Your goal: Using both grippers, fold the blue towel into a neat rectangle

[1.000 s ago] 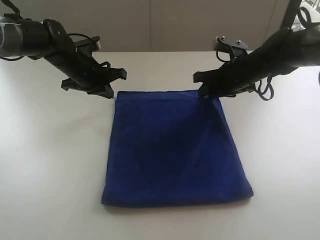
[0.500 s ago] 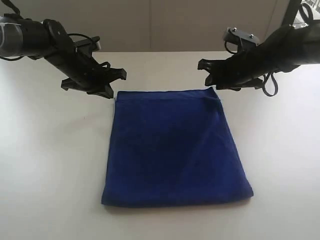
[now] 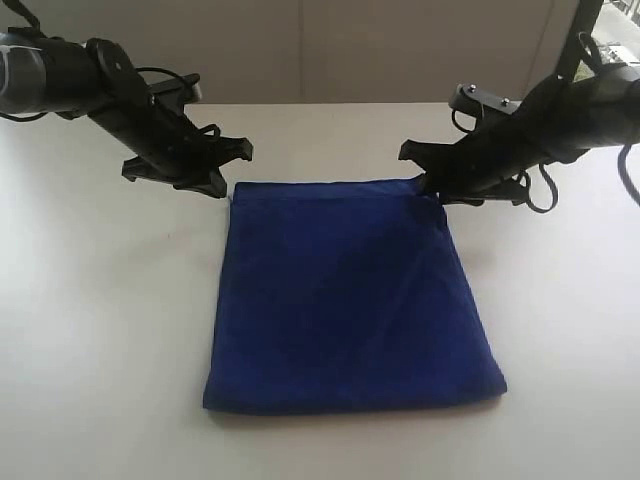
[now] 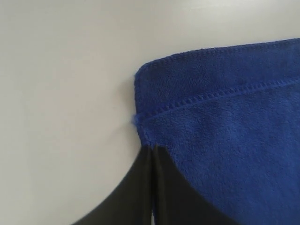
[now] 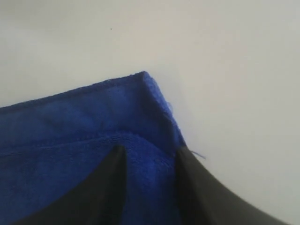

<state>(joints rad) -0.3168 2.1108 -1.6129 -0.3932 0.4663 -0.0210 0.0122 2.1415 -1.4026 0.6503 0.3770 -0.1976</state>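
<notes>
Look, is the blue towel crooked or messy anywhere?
Yes. By the right gripper, at a far corner of the blue towel, the top layer stops short of the layer beneath, so the edges don't line up. A loose thread pokes out there.

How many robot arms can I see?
2. The left arm reaches the blue towel's far left corner; the right arm reaches its far right corner. None look hidden.
</notes>
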